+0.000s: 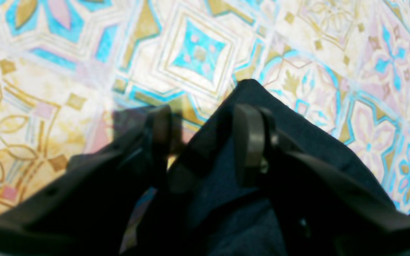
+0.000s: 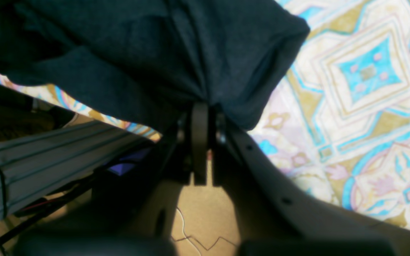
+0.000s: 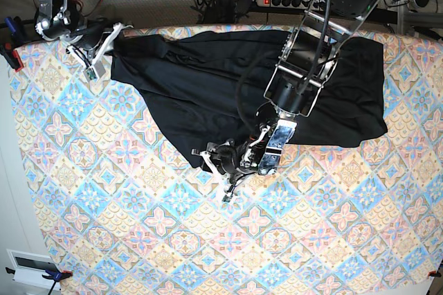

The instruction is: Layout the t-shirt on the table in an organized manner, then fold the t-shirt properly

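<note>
My right gripper (image 2: 206, 142) is pinched together on the soft, matte black t-shirt (image 3: 201, 111), whose creases run into the grip by my edge of the table. The cloth spreads outward in rumpled folds to a thin, blunt corner, where my left gripper (image 1: 205, 142) hovers with fingers apart; beyond lies the table (image 3: 104, 219), patterned with floral diamonds

One bench (image 3: 97, 212), rectangular, dressed in a tile-patterned cloth (image 3: 311, 253) of blue, pink, yellow and cream diamonds with floral motifs, bearing directly upon it one plain black t-shirt (image 3: 214, 101), spread unevenly with creases and folds, its outer part near the bench's edge.
</note>
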Tool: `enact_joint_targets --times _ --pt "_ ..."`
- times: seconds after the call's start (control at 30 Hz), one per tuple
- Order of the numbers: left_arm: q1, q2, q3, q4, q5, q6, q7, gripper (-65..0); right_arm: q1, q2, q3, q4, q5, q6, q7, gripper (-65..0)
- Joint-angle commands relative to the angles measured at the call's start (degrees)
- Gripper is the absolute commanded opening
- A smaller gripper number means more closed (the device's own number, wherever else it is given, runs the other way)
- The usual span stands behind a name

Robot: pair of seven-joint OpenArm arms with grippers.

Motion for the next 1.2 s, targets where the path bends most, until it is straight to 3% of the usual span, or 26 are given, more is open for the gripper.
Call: enact_joint_targets --times 0.0,0.1,0.13,0.47,0.6,0.73,0.87,0.97,1.17 --pt "-0.6 0.4 0.9 0.1 -0.2 -0.1 2.0 -45.3 0.0 0.8 0.5 1.0 0.5 0.2 0.8 -65.0" --pt "-0.6 0.4 0.6 0.1 -0.3 0.2 1.5 -62.2 0.0 0.8 0.4 1.0 0.5 0.2 0.8 -65.0" --pt "-0.6 0.3 -0.2 0.1 -0.3 0.3 1.0 -65.0 0.0 0.8 0.4 1.0 0.5 0.2 0.8 -65.0" --pt "-2.8 -5.1 -20.8 5.9 -0.2 0.3 1.4 -65.0 0.0 0.7 0.4 1.0 0.5 0.2 0.8 -65.0" --pt "-3.7 -7.7 -27.4 10.9 -0.2 0.3 5.1 -65.0 0.0 0.7 0.6 1.0 0.5 0.2 0.8 -65.0" --pt "-4.9 -8.8 -28.8 12.0 -0.2 0.2 8.8 -64.9 0.1 0.7 0.4 1.0 0.5 0.2 0.8 -65.0" --pt "-4.0 -5.9 -24.9 12.0 -0.2 0.0 11.5 -64.6 0.1 0.7 0.3 1.0 0.5 0.2 0.8 -65.0" --pt "-2.4 -3.3 -20.4 12.0 -0.2 0.1 11.8 -58.7 0.1 0.7 0.3 1.0 0.5 0.2 0.8 -65.0" --pt "-0.5 -0.8 -13.6 11.9 -0.2 0.0 11.4 -36.5 0.0 0.7 0.3 1.0 0.5 0.2 0.8 -65.0"
